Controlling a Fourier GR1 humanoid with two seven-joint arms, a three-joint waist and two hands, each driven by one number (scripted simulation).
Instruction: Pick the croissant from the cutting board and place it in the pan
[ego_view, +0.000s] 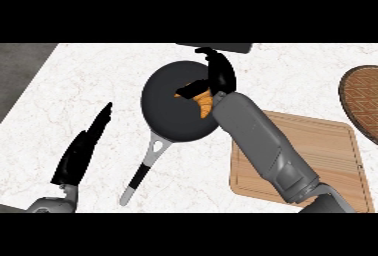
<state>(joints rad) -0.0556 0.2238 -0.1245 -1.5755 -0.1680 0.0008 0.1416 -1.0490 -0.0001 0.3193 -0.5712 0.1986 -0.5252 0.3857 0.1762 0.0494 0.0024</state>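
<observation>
Croissant: orange, over the right part of the pan's dark bowl, beneath the right hand's thumb; whether touching the pan's floor or just above it, not clear from this angle.

Nearest, lower left: left hand, black, fingers straight and together, pointing up and to the right, apart from everything else, resting above the white marbled counter.

Lower right: wooden cutting board, pale with a darker rim groove, crossed by the grey right forearm running up and left toward the pan.

Middle: pan, round, black, its grey and black handle pointing down toward the near edge, between the left hand and the board.

Farther: right hand, black, curled over the pan's upper right rim, thumb and fingers above the croissant.

Far right edge: brown patterned round object, partly cut off. Far top: dark object, mostly out of view.
</observation>
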